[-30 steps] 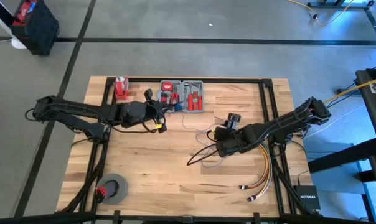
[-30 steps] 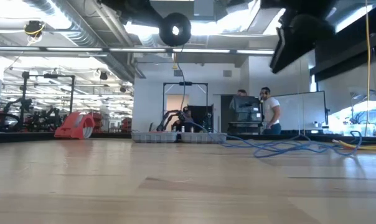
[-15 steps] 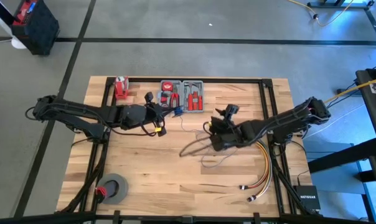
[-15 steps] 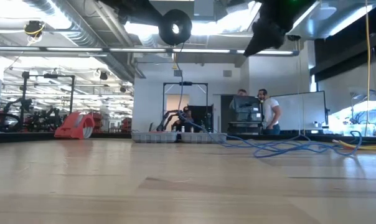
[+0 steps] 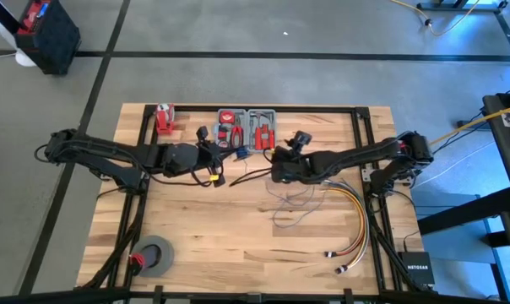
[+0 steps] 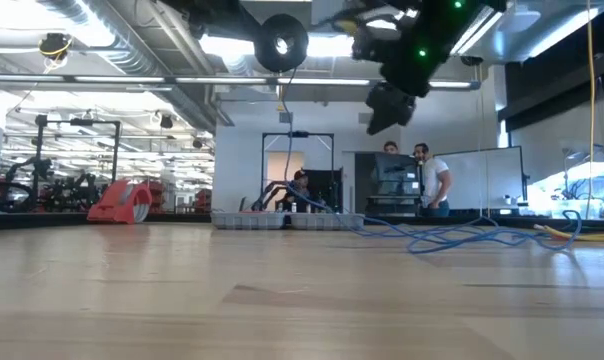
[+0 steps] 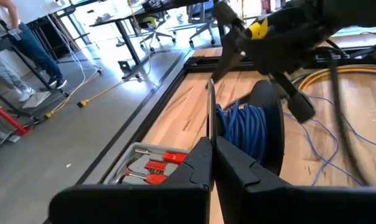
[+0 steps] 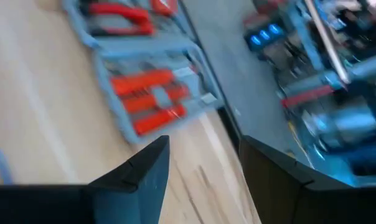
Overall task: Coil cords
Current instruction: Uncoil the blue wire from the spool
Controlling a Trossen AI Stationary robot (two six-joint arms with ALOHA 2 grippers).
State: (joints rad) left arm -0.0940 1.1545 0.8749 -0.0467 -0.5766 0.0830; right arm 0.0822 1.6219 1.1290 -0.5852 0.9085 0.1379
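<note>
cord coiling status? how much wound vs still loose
Partly done. A bundle of blue cord is already wound on a dark spool just past the left hand, which is shut on the spool's thin rim. Left to do: loose cord sprawls across the wood mid-table. The right hand is open, holding nothing, raised beside the grey tool tray.

**Two dark arms, black all over**

The left arm (image 5: 103, 154) is matte black, built of slim jointed links; thin black cables run along it; a small yellow tag sits near its wrist; its fingers (image 7: 194, 171) are flat, black and wedge-shaped. The right arm (image 5: 356, 159) is the same black build; small green lights glow on its wrist; its fingers (image 8: 138, 171) are broad, dark and angular.
</note>
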